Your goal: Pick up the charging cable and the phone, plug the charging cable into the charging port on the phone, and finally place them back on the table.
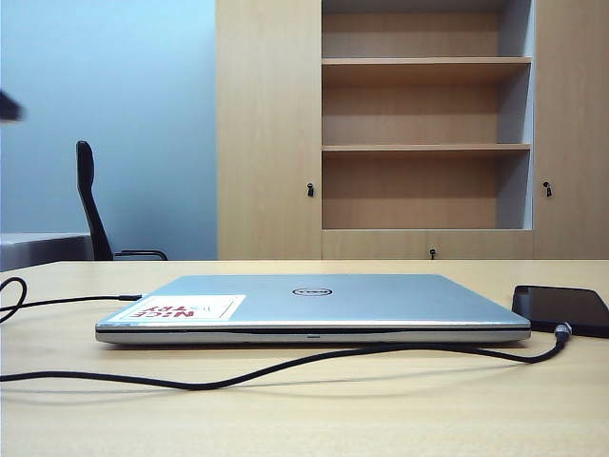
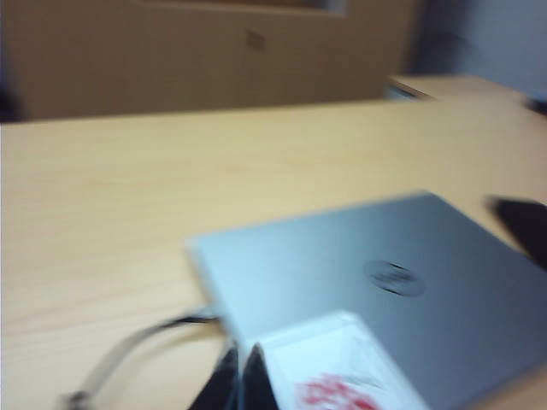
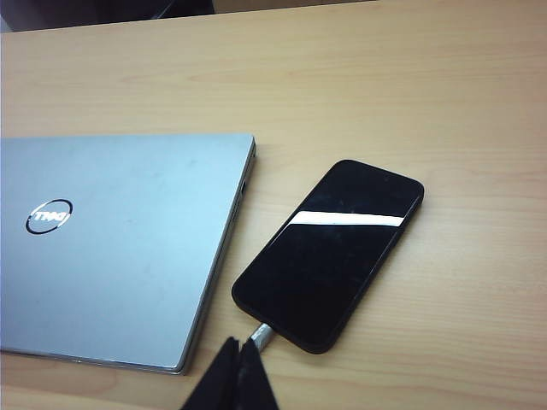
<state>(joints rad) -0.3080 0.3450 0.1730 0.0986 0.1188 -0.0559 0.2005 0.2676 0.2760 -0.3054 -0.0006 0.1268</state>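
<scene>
a closed silver dell laptop (image 1: 314, 307) lies flat in the middle of a pale wood-grain table (image 1: 304, 419), with a white and red sticker (image 1: 178, 308) on the near left corner of its lid. just beside the laptop's right edge lies a black smartphone (image 1: 561, 308), screen up, flat on the table and not touching the laptop. its glossy screen catches a bright strip of light in the right wrist view, where the phone (image 3: 329, 252) sits close to the laptop's side.

a thin black charging cable (image 1: 285, 364) runs along the table in front of the laptop, curving from the left side across to the phone. its silvery plug (image 3: 261, 334) is seated in the short bottom edge of the phone, so the cable and phone are joined and both rest on the table.

the right gripper (image 3: 239, 363) hangs just above the table near the plug, its two dark fingers pressed together and holding nothing. the left gripper (image 2: 242, 376) shows at the edge of a blurred left wrist view, above the laptop's sticker corner, its fingers also together and empty; a loop of the cable (image 2: 137, 346) lies on the table beside it.

behind the table stand a wooden cabinet with open shelves (image 1: 423, 114), a black office chair (image 1: 95, 205) and a pale blue wall.
</scene>
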